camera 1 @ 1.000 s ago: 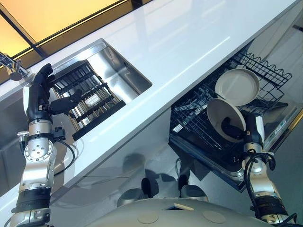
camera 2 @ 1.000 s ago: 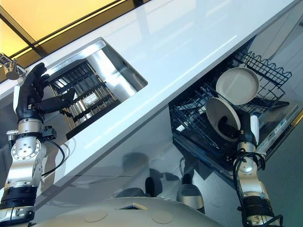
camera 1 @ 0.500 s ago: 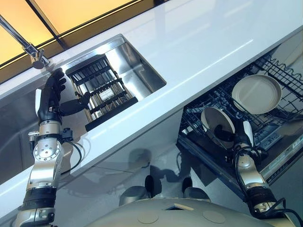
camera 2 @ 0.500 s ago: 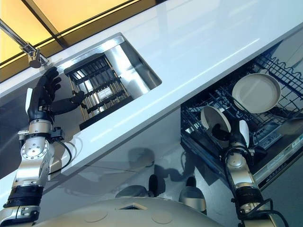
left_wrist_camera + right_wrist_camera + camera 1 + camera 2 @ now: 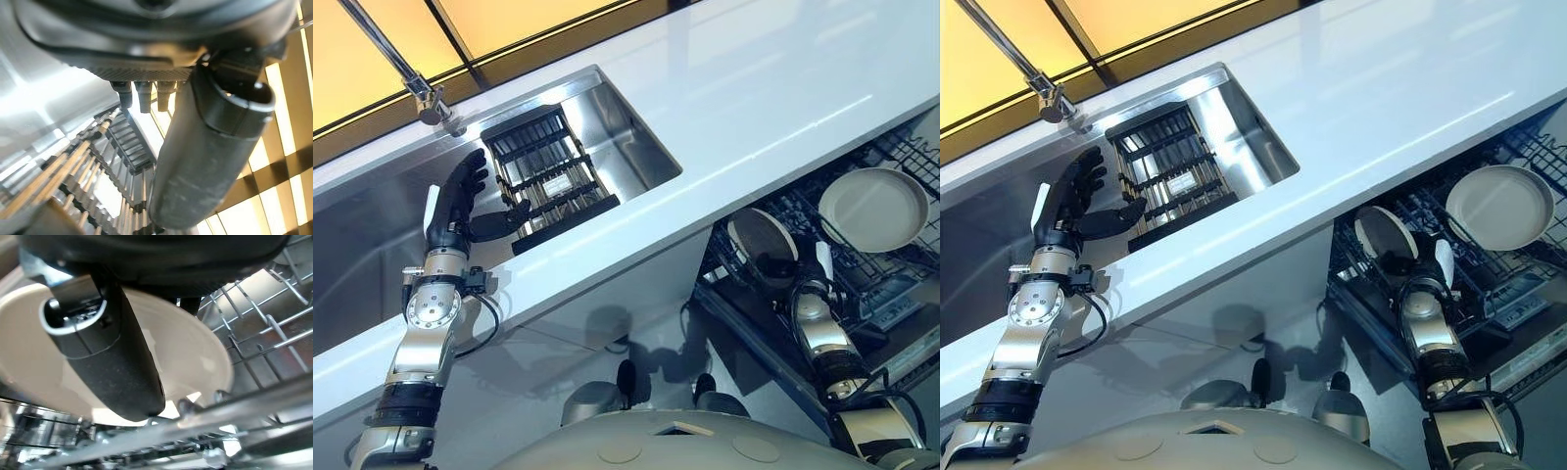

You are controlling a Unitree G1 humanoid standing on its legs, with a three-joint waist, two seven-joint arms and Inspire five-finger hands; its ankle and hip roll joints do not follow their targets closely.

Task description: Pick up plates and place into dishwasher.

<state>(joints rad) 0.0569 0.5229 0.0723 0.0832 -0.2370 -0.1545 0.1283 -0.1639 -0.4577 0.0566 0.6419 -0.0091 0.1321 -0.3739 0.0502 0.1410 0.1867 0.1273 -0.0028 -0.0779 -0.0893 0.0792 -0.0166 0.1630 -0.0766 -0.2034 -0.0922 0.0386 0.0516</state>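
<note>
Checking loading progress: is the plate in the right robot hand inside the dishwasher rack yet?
Yes, inside but still held. The plate stands on edge among the dishwasher rack wires, right robot hand gripping it.

Bright daylight glares off the white counter [image 5: 744,88]; both wrist views blur close up.

This is a kitchen: a long white tabletop [image 5: 744,88] holds a steel sink [image 5: 626,137] with a dark drying rack [image 5: 543,176] and a tap [image 5: 421,93], and below it an open dishwasher [image 5: 891,294] carries plates [image 5: 873,209] in its wire basket.
</note>
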